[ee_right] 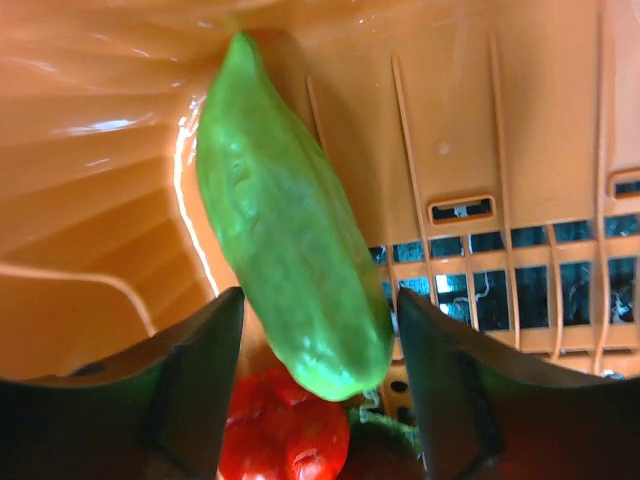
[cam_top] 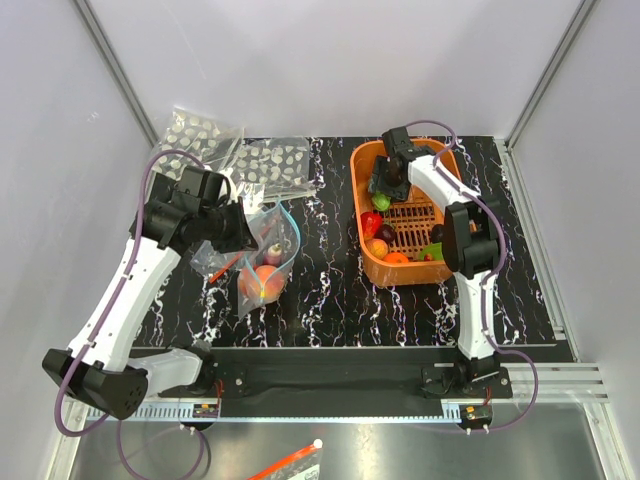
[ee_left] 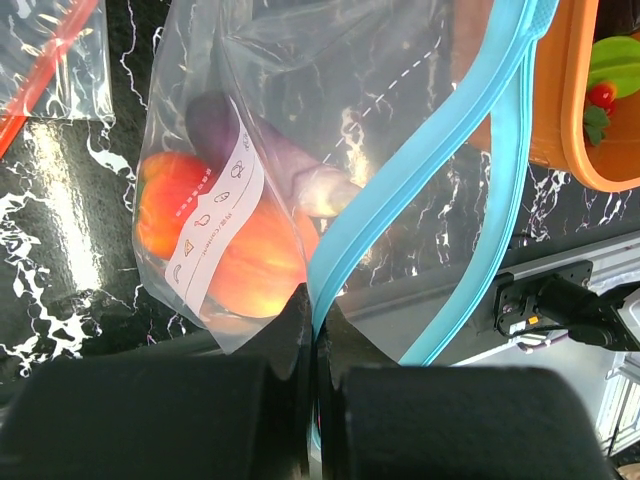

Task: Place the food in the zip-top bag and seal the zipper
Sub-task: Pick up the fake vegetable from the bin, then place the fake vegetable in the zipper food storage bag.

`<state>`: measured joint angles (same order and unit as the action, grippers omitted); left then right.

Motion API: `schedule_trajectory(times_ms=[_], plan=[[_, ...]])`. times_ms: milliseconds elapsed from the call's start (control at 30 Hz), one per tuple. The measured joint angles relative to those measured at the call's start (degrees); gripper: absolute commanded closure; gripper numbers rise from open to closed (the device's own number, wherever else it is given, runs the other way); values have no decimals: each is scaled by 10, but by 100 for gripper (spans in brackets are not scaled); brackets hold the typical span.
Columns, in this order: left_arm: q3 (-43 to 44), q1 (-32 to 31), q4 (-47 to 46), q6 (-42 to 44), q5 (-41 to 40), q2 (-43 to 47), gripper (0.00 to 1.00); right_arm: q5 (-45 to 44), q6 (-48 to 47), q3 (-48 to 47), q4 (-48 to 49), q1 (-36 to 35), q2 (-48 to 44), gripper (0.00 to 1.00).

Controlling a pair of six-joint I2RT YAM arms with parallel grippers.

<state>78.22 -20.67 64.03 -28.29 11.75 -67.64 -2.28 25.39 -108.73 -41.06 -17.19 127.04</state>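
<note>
The clear zip-top bag hangs over the left of the dark marbled table. My left gripper is shut on its teal zipper. Its mouth gapes open. Inside lie a peach-orange fruit and a purple piece. My right gripper reaches into the orange basket, open. A long green vegetable lies between its fingers, with narrow gaps at both sides. Below the vegetable is a red fruit.
More food lies in the basket: red, orange, dark plum and green. Two dotted clear packets lie at the back left. A red-strip bag lies beside the zip-top bag.
</note>
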Motion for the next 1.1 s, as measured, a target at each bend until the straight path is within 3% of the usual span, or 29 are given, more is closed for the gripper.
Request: schedule_trajectory(times_ms=[100,233,500,733,900,1100], plan=[[5,0,3,0,-1,0,100,5,-7,0,4,0,9,40],[5,0,4,0,-3,0,100,7,-21,0,5,0,9,55],[5,0,4,8,-16,-3,100,10,-36,0,-25,0,-15,60],[24,0,-2,36,-65,-29,100,62,-18,4,-108,0,-169,63],[24,0,-22,57,-90,-34,100,147,2,1,-162,-4,-298,64],[6,0,-76,75,-94,-34,100,254,13,-61,-260,-74,-321,65]])
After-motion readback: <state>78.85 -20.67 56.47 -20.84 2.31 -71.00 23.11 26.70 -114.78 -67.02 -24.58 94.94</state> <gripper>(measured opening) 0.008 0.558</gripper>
